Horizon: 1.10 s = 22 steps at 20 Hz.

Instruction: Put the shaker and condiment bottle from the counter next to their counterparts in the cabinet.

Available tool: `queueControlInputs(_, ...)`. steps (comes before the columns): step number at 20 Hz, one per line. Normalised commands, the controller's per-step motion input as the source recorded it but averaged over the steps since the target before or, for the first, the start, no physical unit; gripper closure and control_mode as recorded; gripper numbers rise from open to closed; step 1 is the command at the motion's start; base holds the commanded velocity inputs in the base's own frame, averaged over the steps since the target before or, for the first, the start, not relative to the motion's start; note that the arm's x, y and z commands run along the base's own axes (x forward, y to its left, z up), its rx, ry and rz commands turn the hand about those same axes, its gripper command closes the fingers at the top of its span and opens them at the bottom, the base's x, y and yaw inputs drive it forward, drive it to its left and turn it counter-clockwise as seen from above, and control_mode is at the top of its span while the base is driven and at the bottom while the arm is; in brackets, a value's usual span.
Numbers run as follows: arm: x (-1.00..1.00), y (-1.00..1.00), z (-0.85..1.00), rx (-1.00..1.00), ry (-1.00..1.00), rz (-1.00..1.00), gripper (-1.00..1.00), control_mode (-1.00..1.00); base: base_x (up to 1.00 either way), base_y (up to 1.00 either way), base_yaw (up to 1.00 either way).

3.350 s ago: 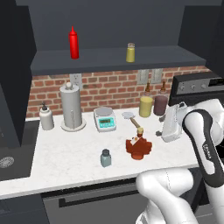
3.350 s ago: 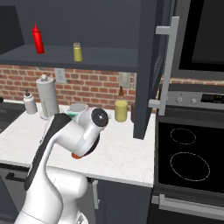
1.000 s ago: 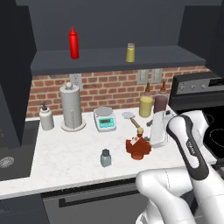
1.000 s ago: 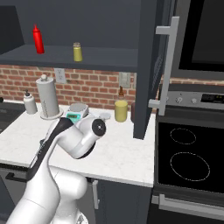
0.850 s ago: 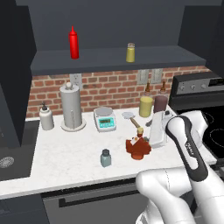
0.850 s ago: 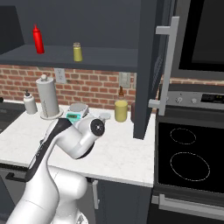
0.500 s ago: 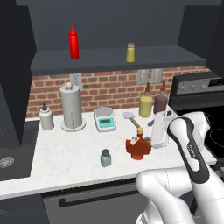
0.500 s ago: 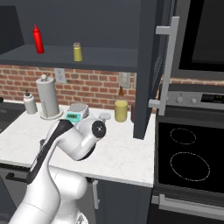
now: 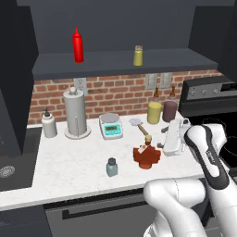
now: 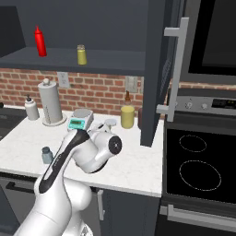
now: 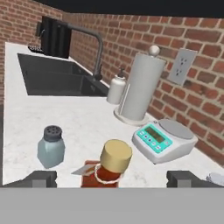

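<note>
Straddling condiment bottle (image 11: 111, 168): fingers (image 11: 40, 178) spread wide, not touching.

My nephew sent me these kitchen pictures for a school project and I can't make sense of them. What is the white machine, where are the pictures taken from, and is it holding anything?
It is a computer-drawn kitchen with a white robot arm on a driving base. Two pictures come from cameras behind the arm, to its left and right. The third comes from a camera on its hand, looking along the gripper.

On the white counter stand a reddish-brown bottle with a tan stopper, a small blue-grey shaker, a kitchen scale, a paper towel holder and a soap dispenser. On the dark cabinet shelf above are a red squeeze bottle and a yellow shaker.

The gripper is open, holding nothing; the bottle's stopper sits between its tips.
</note>
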Motion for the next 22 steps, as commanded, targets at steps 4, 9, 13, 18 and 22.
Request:
queueControlInputs(4,0.59,0.0,-0.01,0.3,0.25,0.1,-1.0,-1.0,0.0,0.0,0.0)
queueControlInputs(9,0.17,0.0,0.0,0.14,0.19,0.07,-1.0,-1.0,0.0,0.0,0.0)
queueControlInputs(13,0.0,0.0,0.0,0.0,0.0,0.0,-1.0,-1.0,0.0,0.0,0.0)
queueControlInputs(18,-0.03,0.0,0.0,0.0,0.0,0.0,-1.0,-1.0,0.0,0.0,0.0)
queueControlInputs(22,-0.14,0.05,-0.07,0.0,0.0,0.0,-1.0,-1.0,0.0,0.0,0.0)
